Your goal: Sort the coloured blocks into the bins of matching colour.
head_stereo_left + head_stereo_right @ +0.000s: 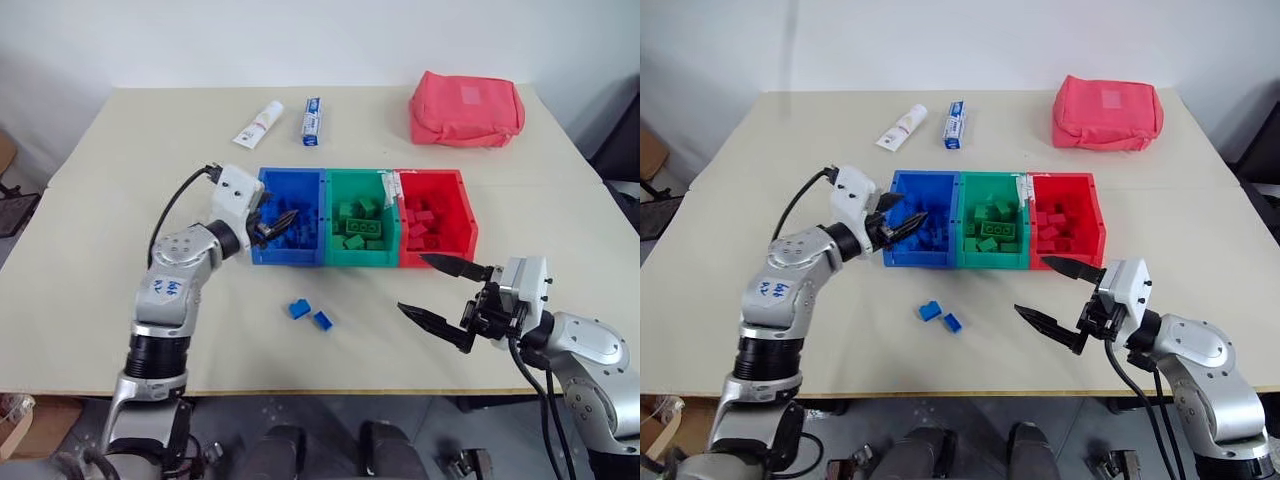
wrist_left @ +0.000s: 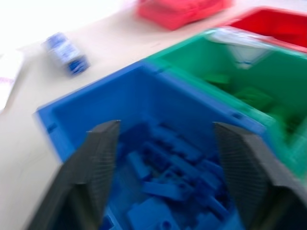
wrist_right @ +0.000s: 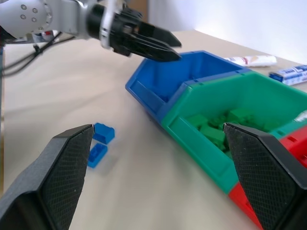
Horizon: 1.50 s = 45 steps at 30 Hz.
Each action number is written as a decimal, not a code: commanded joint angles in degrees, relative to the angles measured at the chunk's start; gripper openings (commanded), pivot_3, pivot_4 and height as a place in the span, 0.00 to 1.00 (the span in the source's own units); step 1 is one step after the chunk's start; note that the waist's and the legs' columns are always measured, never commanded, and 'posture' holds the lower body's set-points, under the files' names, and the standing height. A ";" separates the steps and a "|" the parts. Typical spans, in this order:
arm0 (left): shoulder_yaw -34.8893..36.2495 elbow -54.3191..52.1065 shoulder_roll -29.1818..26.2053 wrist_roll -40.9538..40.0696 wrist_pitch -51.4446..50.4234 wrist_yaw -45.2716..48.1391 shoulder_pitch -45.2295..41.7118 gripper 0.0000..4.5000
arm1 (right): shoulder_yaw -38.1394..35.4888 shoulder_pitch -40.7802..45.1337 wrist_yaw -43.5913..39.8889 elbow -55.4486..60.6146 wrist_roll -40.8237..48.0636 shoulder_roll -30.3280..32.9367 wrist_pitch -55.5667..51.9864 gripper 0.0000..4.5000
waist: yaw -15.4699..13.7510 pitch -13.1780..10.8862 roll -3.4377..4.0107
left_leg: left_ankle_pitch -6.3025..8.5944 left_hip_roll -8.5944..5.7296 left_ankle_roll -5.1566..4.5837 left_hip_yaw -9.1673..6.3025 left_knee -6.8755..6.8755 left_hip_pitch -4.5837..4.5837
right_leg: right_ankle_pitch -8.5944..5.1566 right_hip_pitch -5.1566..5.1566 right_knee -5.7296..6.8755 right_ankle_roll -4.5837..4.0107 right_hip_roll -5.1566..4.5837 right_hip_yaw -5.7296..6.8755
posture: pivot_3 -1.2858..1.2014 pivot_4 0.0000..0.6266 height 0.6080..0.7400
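Left gripper [image 1: 283,224] over blue bin [image 1: 290,181], fingers parted, nothing between them. Right gripper [image 1: 437,292] wide open, empty, above table [image 1: 100,250] at 5 o'clock from red bin [image 1: 432,179]. Two blue blocks [image 1: 310,314] on table, 6 o'clock from blue bin. Green bin [image 1: 360,179] between, green blocks [image 1: 362,225] inside.

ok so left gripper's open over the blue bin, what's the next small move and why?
Probably draw the left gripper back from the blue plastic bin and swing it down toward the two small blue studded bricks on the beige table. It hangs open and empty above the bin, and those two look like the only bricks still unsorted.
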<state>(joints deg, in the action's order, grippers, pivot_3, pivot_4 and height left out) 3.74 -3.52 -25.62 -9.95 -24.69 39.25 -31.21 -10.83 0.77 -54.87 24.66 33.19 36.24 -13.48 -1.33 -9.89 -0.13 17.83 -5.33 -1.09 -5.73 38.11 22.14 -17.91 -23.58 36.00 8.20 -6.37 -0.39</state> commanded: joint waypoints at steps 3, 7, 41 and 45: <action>7.13 11.74 -9.27 -4.36 16.91 12.08 2.66 0.78 | 0.24 0.14 -3.94 -0.91 -0.57 2.34 2.47 1.00 | 0.14 0.00 0.01 | -0.02 0.06 0.05 0.00 -0.03 0.00 | -0.03 -0.02 -0.01 -0.05 0.01 0.02 | 0.52 0.24 1.00; 11.72 16.27 -16.22 -13.94 18.04 29.50 5.47 0.78 | -0.58 0.60 -5.89 -2.41 -0.06 3.56 2.37 1.00 | 0.06 0.00 0.01 | 0.01 -0.01 -0.01 -0.02 -0.01 0.01 | -0.02 0.00 -0.02 -0.05 -0.08 0.02 | 0.52 0.24 1.00; -29.79 10.14 -5.80 15.38 19.91 30.57 -6.20 0.66 | -9.57 -16.78 -4.69 4.81 -2.12 8.94 3.92 1.00 | -0.69 0.02 0.02 | -0.02 -0.12 -0.18 0.06 0.11 -0.02 | 0.03 0.15 0.01 0.06 0.09 -0.07 | 0.52 0.24 1.00; -29.24 10.91 -5.51 14.35 20.29 30.99 -5.50 0.39 | -9.38 -16.91 -4.22 4.84 -2.07 8.99 3.91 1.00 | -0.78 0.02 0.02 | -0.02 -0.12 -0.18 0.06 0.11 -0.04 | 0.03 0.16 0.02 0.07 0.07 -0.06 | 0.52 0.24 1.00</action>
<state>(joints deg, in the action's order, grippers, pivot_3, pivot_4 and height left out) -25.13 5.85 -30.94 3.57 -4.63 70.81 -37.52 -18.76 -16.14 -59.35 27.42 30.72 45.39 -10.05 -2.10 -9.87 -0.10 17.81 -5.45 -1.28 -5.67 38.23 22.10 -17.88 -23.42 36.02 8.26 -6.30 -0.45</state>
